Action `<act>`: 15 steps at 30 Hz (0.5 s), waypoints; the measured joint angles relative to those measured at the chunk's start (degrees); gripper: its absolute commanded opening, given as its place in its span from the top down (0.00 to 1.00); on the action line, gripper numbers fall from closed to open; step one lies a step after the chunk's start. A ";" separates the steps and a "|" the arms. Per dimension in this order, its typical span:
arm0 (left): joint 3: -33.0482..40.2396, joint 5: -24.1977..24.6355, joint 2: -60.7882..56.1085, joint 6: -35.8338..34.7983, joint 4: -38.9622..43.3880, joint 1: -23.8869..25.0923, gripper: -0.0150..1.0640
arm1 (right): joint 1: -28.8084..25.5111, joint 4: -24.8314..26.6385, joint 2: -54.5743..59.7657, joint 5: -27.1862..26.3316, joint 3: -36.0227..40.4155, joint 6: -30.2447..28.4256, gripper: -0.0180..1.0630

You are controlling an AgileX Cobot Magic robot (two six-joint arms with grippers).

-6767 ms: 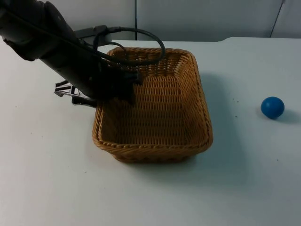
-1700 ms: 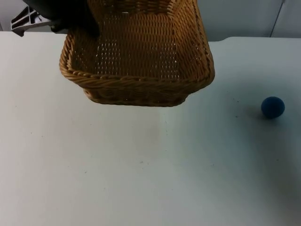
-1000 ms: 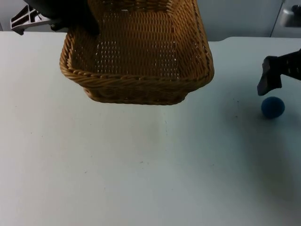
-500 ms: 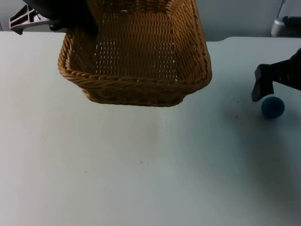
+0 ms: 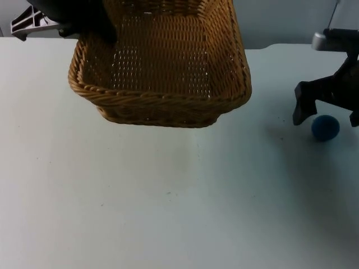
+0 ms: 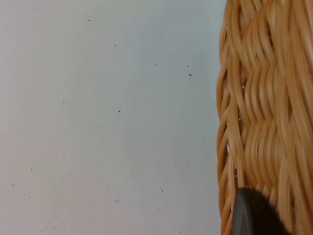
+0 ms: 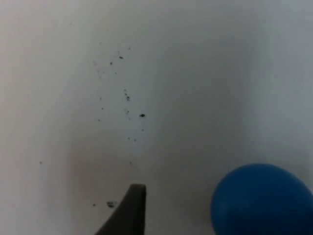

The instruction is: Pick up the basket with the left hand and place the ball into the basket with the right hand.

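Note:
The woven wicker basket hangs above the table at the back left, and its wall rises close beside one fingertip. My left gripper is shut on the basket's far left rim. The blue ball lies on the table at the right. My right gripper hovers over it, open, with one finger to the ball's left and the other at the picture's right edge. In the right wrist view the ball lies close beside a fingertip.
The white table stretches bare from the basket to the front edge. The grey partition wall stands behind the table. Small dark specks dot the table near the ball.
My right arm has come in from the right edge and dropped over the ball, its fingers now on either side. The basket stays raised, drifting slightly left.

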 measured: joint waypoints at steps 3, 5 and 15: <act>0.00 0.00 0.00 0.00 0.00 0.00 0.99 | 0.00 0.00 0.00 0.48 -0.03 0.00 0.12; 0.00 0.00 0.00 0.00 0.00 0.00 0.99 | 0.00 0.00 0.03 0.75 -0.03 0.00 0.18; 0.00 0.00 0.00 0.00 0.00 0.00 0.99 | 0.00 0.00 0.96 0.72 -0.13 0.00 0.39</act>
